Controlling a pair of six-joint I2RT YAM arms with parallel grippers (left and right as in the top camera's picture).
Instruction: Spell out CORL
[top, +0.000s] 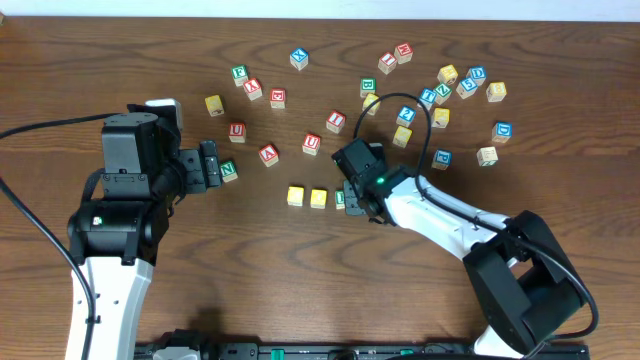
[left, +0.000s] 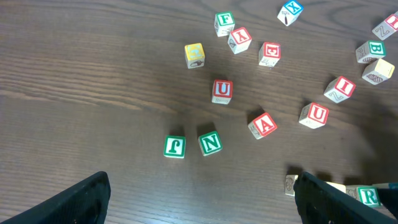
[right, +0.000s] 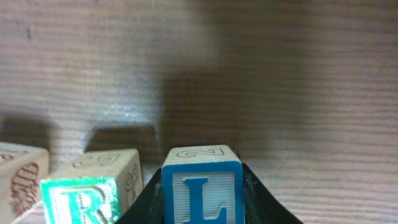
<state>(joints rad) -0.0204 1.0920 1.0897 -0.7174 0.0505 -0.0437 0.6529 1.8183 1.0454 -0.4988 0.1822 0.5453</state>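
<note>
Two yellow-faced cubes (top: 294, 196) (top: 318, 198) stand side by side at the table's middle. Right of them is the green R cube (right: 84, 196), its edge showing beside my right gripper (top: 352, 195). In the right wrist view that gripper (right: 202, 202) is shut on the blue L cube (right: 202, 186), held upright just right of the R cube and close to the wood. The R cube (left: 368, 196) also shows at the lower right of the left wrist view. My left gripper (top: 212, 165) is open over bare wood, with nothing between its fingers (left: 81, 199).
A green N cube (top: 229, 171) lies just right of my left gripper. Red-lettered cubes (top: 268, 154) are scattered across the middle. Several blue, yellow and green cubes (top: 447, 90) cluster at the back right. The right arm's cable (top: 400, 105) arcs over some of them.
</note>
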